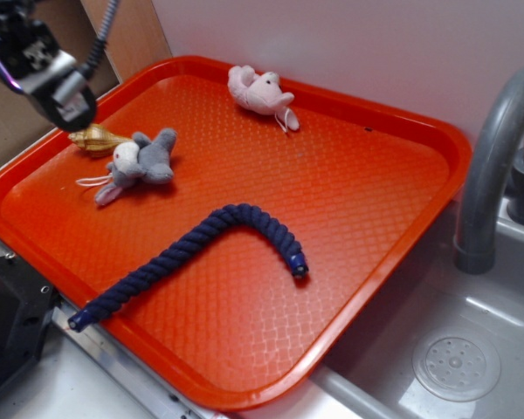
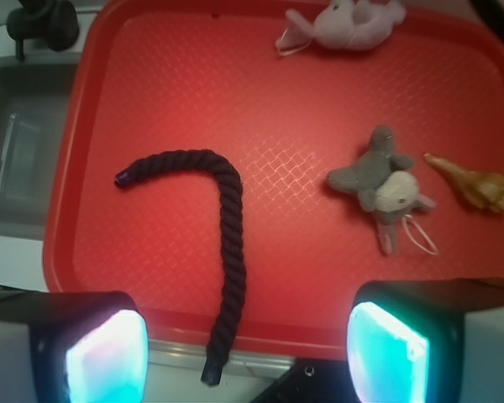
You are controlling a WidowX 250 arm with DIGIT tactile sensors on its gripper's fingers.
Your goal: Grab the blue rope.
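Note:
The blue rope (image 1: 188, 244) is a thick dark navy twisted cord bent like a hook on the orange tray (image 1: 358, 157). One capped end (image 1: 299, 267) rests mid-tray, while the other (image 1: 77, 321) pokes past the tray's front-left rim. My gripper (image 1: 65, 100) hangs high over the tray's back-left corner, well away from the rope. In the wrist view the rope (image 2: 231, 227) runs down between the two glowing fingertips (image 2: 107, 357), far below them. The gripper (image 2: 248, 357) is open with nothing in it.
A grey plush toy (image 1: 144, 160) and a tan seashell (image 1: 96, 138) lie at the tray's back left. A pink plush (image 1: 262, 92) sits at the back. To the right are a grey faucet (image 1: 498, 166) and a sink with a drain (image 1: 457, 367).

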